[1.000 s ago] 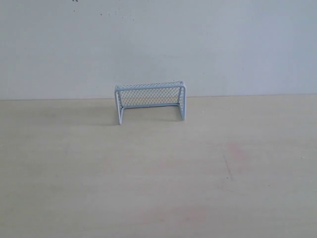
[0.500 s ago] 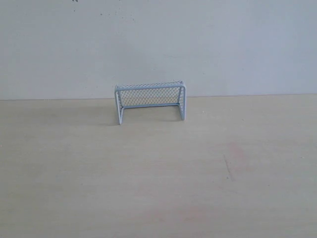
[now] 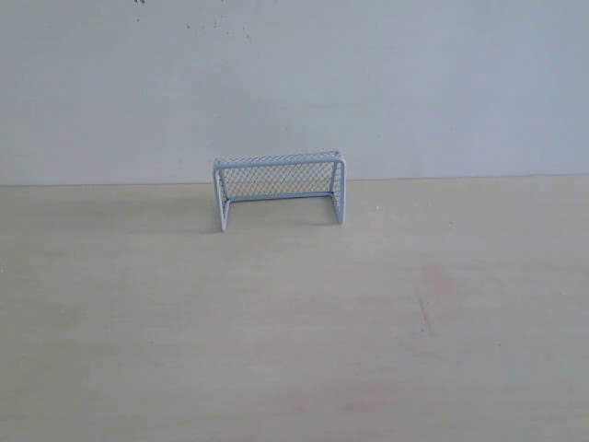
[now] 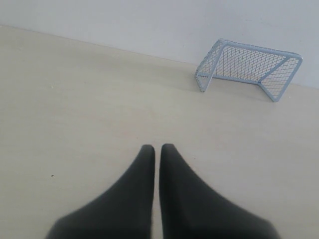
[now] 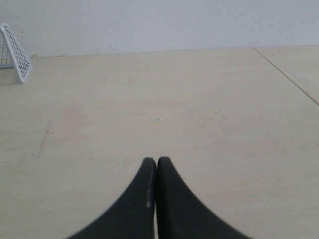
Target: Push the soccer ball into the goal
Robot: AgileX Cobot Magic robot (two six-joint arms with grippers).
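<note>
The left gripper (image 4: 156, 149) is closest to its own camera. Its two black fingers (image 4: 134, 194) are drawn together with only a hairline slit between them, and they clamp nothing. The right gripper (image 5: 156, 162) is pressed together too, its fingers (image 5: 174, 204) meeting at the tips with nothing held. Both hang over bare wood and touch nothing that can be seen.

Beneath them the table (image 3: 276, 359) is a pale, light-grained wooden surface. On the right side of the exterior view it carries a faint pinkish stain (image 3: 440, 281) and, just below that, a short dark scratch (image 3: 421, 313). The right wrist view shows the same stain (image 5: 75, 112) and scratch (image 5: 42, 142) between the fingers and the far edge, and a thin seam (image 5: 289, 77) runs across the tabletop.

The goal (image 3: 281, 189) stands upright at the back of the table, a little left of the middle in the exterior view, with its open mouth towards that camera and its netting behind. It is well apart from both grippers. The left wrist view shows it whole and at an angle (image 4: 249, 67). The right wrist view catches only one post and some mesh at the picture's edge (image 5: 12, 50).

Just behind the goal rises a plain pale wall (image 3: 386, 83), with a few small dark specks (image 3: 204, 25) high up.
</note>
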